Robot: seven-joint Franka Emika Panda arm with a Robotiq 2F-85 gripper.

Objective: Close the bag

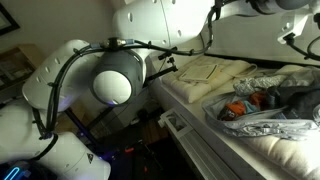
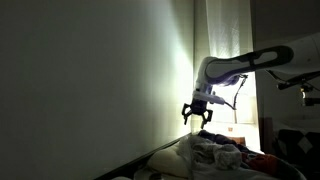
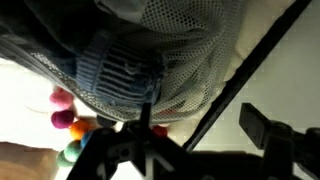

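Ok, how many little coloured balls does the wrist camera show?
About 6, clustered at the lower left of the wrist view, among them a pink ball on top, a magenta ball below it, an orange ball right of that, and a teal ball lowest. Others may be hidden.

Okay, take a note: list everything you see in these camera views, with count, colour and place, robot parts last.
bag: one, grey-silver, crinkled, on the padded surface
orange and red items: a few, inside the bag
folded cloth: one, cream, beyond the bag
padded surface: one, pale, under everything
mesh fabric: one, whitish, top of the wrist view
small balls: several, pink, orange, green, wrist view's lower left
arm: one, white, reaching over the heap
gripper: one, dark, fingers spread, holding nothing, above the heap
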